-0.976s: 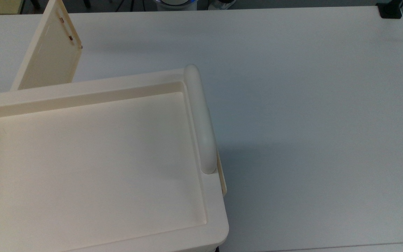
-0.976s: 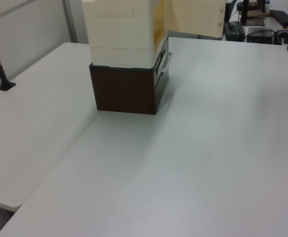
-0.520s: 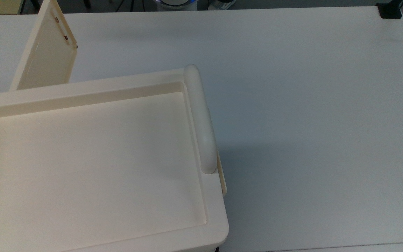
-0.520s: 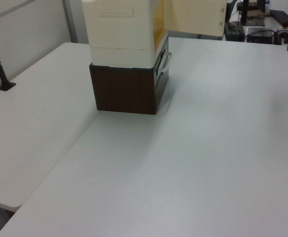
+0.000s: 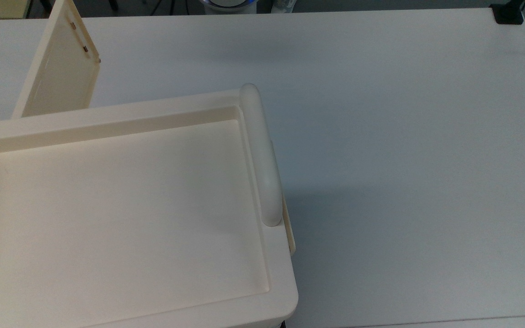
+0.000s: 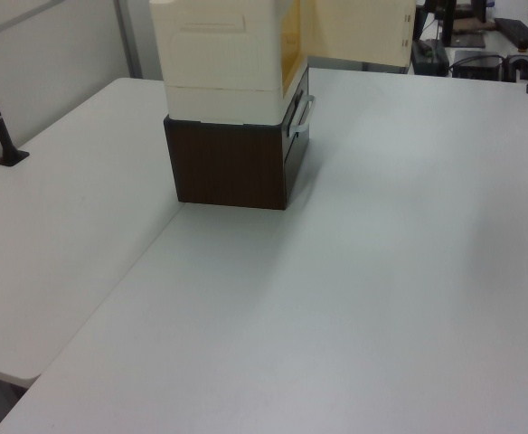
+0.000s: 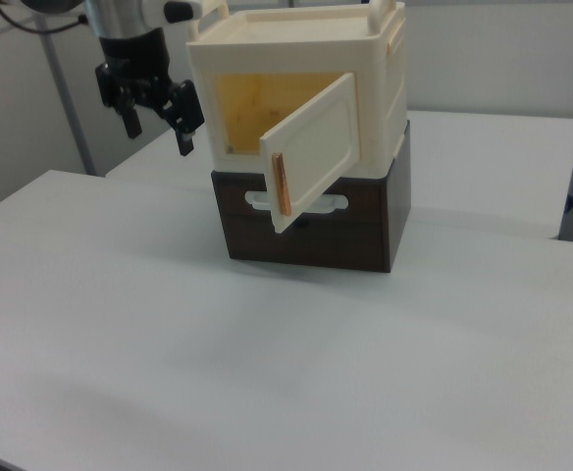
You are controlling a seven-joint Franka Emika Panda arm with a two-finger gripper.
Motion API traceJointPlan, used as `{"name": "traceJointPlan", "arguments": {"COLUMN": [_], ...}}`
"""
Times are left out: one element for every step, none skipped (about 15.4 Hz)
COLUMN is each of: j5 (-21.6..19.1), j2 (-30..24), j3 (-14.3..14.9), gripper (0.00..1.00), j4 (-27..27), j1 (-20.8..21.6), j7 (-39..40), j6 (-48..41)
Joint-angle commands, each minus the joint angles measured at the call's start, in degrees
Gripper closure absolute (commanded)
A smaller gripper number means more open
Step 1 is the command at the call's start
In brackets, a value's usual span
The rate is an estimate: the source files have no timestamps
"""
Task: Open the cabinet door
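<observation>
In the right view, going from left to right, the gripper (image 7: 157,120) hung in the air at the upper left, with its two fingers spread apart and nothing between them. It was near the cabinet's left side but apart from it, and it touched no part of the door.

Next to the right stood the cream cabinet (image 7: 380,78), which sat on a dark brown box (image 7: 365,221) on the white table (image 7: 267,373). The cabinet door (image 7: 316,152) was swung out toward the camera, hinged at its right side, with its free edge standing well away from the opening. Behind it the yellowish interior (image 7: 257,103) was visible. In the top view the same door (image 5: 59,68) stood out from the cabinet at the upper left, and the rounded handle bar (image 5: 262,155) lay along the right edge of the recessed cabinet top (image 5: 116,205).

In my judgement the opening step was already done, or nearly done, because the door stood wide and the claw was free of it. The next move probably calls only for a retreat that stays away from the door's free edge.

I could read no brand, label or writing on any surface.
</observation>
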State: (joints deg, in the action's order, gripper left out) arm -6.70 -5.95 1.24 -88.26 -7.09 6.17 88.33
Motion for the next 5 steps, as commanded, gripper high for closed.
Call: {"name": "traceJointPlan", "arguments": {"j5": [4.24, 4.41, 4.42, 4.5, 4.42], "j2": [1.72, 2.43, 2.78, 3.48, 3.49], "j3": [0.69, 0.69, 0.69, 0.69, 0.61], "gripper": [0.0, 0.0, 0.0, 0.0, 0.0], "j4": [-1.56, -1.74, -1.74, -1.65, -1.65], "j1": [4.19, 4.45, 4.72, 4.89, 4.9], "j7": [-0.98, -0.98, -0.89, -0.98, -0.98], "j6": [3.32, 4.73, 5.27, 5.45, 5.36]}}
